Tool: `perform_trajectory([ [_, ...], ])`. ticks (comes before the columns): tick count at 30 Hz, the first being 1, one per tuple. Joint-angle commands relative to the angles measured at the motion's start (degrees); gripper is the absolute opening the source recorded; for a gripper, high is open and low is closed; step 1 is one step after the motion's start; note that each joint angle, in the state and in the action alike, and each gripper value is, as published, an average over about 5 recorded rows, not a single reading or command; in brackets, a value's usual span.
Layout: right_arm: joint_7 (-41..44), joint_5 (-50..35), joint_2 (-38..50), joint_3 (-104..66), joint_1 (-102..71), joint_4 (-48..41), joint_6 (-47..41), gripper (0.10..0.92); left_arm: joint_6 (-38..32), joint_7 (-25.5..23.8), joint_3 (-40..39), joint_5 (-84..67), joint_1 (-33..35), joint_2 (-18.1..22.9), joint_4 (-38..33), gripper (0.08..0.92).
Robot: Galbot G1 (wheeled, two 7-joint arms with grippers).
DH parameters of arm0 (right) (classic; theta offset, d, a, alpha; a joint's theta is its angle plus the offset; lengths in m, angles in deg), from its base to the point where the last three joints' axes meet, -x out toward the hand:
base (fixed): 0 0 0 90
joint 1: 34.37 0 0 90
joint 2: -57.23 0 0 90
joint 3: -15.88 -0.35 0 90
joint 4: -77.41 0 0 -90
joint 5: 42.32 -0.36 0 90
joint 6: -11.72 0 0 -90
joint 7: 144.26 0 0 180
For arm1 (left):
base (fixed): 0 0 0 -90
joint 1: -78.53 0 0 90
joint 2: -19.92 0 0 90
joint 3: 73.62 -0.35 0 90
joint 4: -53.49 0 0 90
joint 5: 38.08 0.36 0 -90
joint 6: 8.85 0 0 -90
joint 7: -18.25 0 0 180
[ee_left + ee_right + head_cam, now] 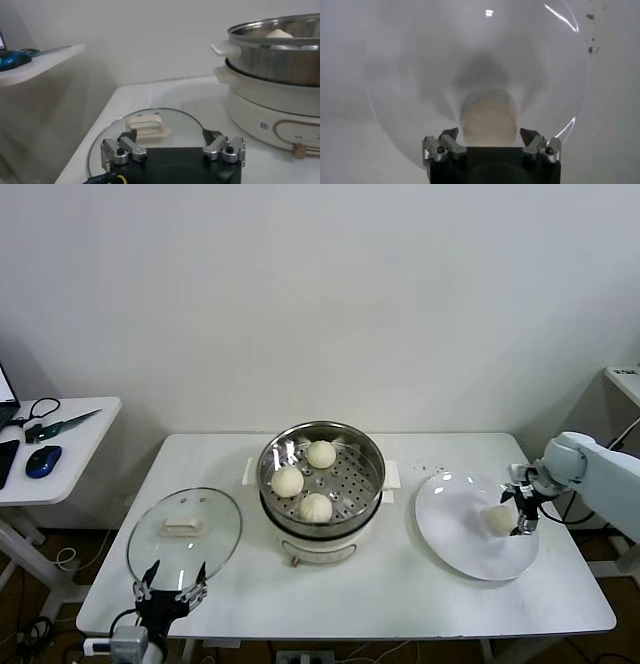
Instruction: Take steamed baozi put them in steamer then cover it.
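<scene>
Steamer (322, 484), mid-counter (340, 584): I counted three baozi (321, 454) on its perforated tray. White plate (470, 529), to its right: one baozi (500, 519), with my right tool (522, 506) over it, fingers spread either side, not clamped. Cover (185, 532) lay flat left of the steamer. Left tool (170, 584) hung at the cover's near edge, fingers apart.

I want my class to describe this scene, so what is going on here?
Three steamed baozi sit in the steamer. The right gripper is open around the fourth baozi on the white plate, not yet lifting it. The left gripper hangs open near the cover, which lies on the table.
</scene>
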Motion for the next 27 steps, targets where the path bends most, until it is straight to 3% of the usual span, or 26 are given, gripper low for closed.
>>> perform_trajectory([
  [1,-0.12,1.08,-1.89,-2.75,-2.92,-3.60,-0.14,0.775,-0.05,-0.01,0.05,0.22,0.02,0.03,0.07,0.823],
  [10,0.87,-5.40,1.20,4.97,5.77,1.94,-1.08,0.628,-0.11,0.04,0.03,0.22,-0.02,-0.02,0.18,0.823],
  [15,2.62,-22.51,1.56,29.75,34.37,12.44,-1.86,0.620,-0.03,0.03,0.12,0.13,0.09,-0.26,-0.27,0.823],
  [19,3.35,-35.68,-3.44,44.35,54.46,21.17,-3.64,0.619,0.04,-0.01,-0.18,0.10,0.16,-0.74,-0.57,0.823],
  [23,0.76,-46.45,-9.72,48.25,64.78,29.85,-7.56,0.622,0.02,-0.06,-0.37,-0.04,0.31,-1.32,-0.78,0.823],
  [27,-3.80,-51.29,-14.91,44.64,63.76,35.08,-11.52,0.627,0.10,-0.06,-0.29,-0.45,0.13,-1.67,-0.95,0.823],
])
